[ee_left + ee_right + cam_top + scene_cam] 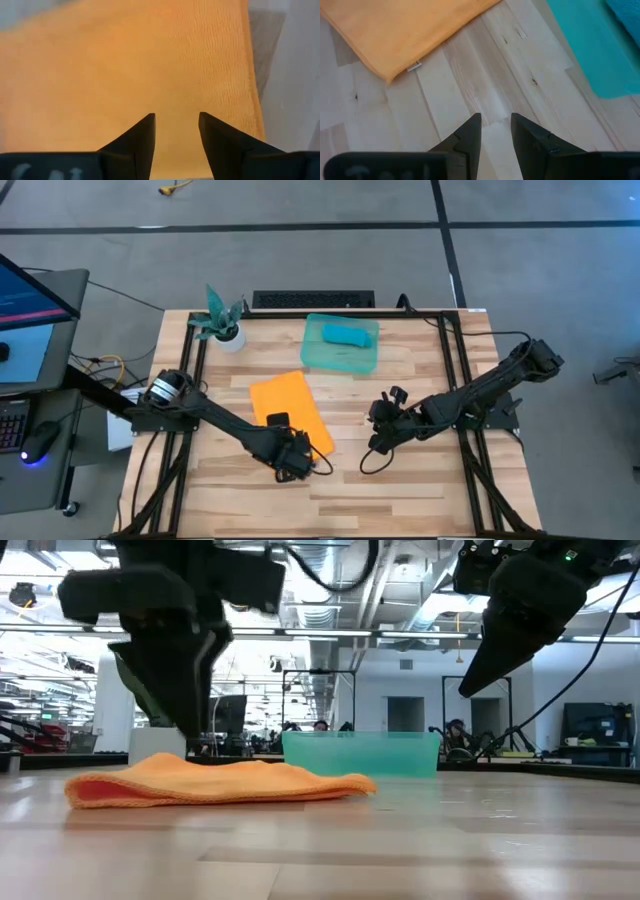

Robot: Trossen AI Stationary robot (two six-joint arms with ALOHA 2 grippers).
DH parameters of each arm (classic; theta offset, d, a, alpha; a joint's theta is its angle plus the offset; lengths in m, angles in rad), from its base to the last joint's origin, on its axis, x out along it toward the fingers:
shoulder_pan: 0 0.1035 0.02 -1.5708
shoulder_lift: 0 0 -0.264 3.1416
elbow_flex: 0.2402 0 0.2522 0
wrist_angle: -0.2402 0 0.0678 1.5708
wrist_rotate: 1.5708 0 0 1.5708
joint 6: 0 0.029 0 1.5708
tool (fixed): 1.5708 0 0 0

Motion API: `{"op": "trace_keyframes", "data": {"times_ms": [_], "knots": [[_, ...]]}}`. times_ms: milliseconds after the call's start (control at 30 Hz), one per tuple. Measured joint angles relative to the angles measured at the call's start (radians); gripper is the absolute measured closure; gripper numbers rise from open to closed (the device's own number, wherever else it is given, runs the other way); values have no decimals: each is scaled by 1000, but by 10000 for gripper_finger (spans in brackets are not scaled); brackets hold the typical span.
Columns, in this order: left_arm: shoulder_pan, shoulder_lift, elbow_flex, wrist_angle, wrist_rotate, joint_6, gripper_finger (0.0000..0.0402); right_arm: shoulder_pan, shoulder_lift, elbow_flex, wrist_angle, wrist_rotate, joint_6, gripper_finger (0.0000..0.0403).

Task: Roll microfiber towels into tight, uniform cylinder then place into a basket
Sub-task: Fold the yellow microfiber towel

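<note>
work surface: a light wooden slatted table point(400, 480) edged by a black metal frame, standing on a grey floor; the low view shows a large open hall with ceiling lights behind it. a computer workstation with a lit monitor point(30, 300) stands left of the table, and a small white pot with a teal plant point(225, 325) sits at the far left corner.

count: two towels, one basket, two arms.

the flat bright orange microfiber towel point(290, 408) lies left of centre. the rolled turquoise-blue microfiber towel point(348, 334) lies inside the shallow translucent teal-green plastic basket point(340, 360) at the far centre.

the left gripper point(176, 131) is at the near edge of the orange towel, fingers slightly spread with a narrow gap, cloth filling the view just beyond the tips; contact cannot be told.

the right gripper point(495, 131) hangs over bare wood right of the orange towel, apart from it, fingers slightly spread and holding nothing
</note>
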Motion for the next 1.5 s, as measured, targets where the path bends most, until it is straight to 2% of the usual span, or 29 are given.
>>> {"op": "trace_keyframes", "data": {"times_ms": [100, 267, 367, 667, 767, 933, 1067, 1233, 1400, 1500], "knots": [[-7, -9, 1, 0, -126, 25, 255, 0, 0, 0, 1, 0, 0, 274], [22, -6, 1, -2, -418, 52, 255, 0, 0, 0, 4, 0, 0, 274], [62, -5, 1, -2, -455, 2, 255, 0, 0, 0, 4, 0, 0, 274], [194, -5, -50, -25, -398, -190, 255, 0, 0, 0, 4, 0, 0, 274], [236, -5, -89, -11, -335, -270, 255, 0, 0, 0, 4, 0, 0, 274], [285, -5, -144, 98, -269, -331, 255, 0, 0, 0, 4, 0, 0, 274], [308, -5, -177, 217, -192, -330, 255, 0, 0, 0, 4, 0, 0, 274], [310, -5, -219, 417, -133, -248, 255, 0, 0, 0, 4, 0, 0, 274], [310, -5, -245, 612, 11, -138, 255, 0, 0, 0, 4, 1, 0, 274], [305, -5, -248, 670, 43, -105, 255, 0, 0, 0, 4, 1, 0, 274]]}}
